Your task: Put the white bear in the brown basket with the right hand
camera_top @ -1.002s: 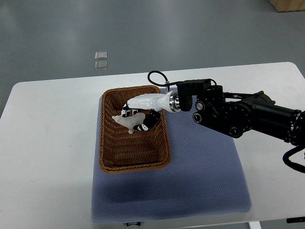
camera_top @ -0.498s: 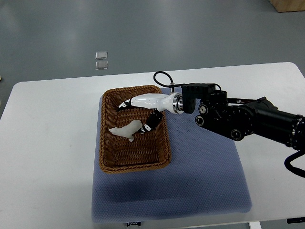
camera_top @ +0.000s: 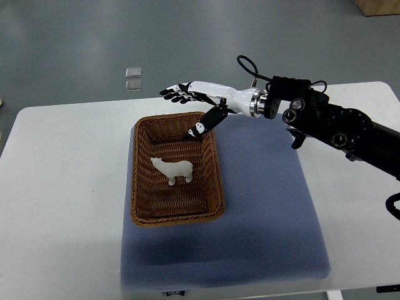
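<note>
the white table (camera_top: 62,187) carries a blue mat (camera_top: 262,206) with the brown basket (camera_top: 140,215) on it. the right hand (camera_top: 197,100) hovers over the basket's far rim, fingers spread and empty. the white bear (camera_top: 174,169) lies inside the basket, so placement looks done; only retreat remains.

The black right robot arm (camera_top: 350,128) is cut off by the right edge. The grey-blue textured mat's (camera_top: 262,206) front edge is visible near the bottom of the frame. Small label print there is illegible. Two small clear square objects (camera_top: 132,78) on the floor cannot be identified.
</note>
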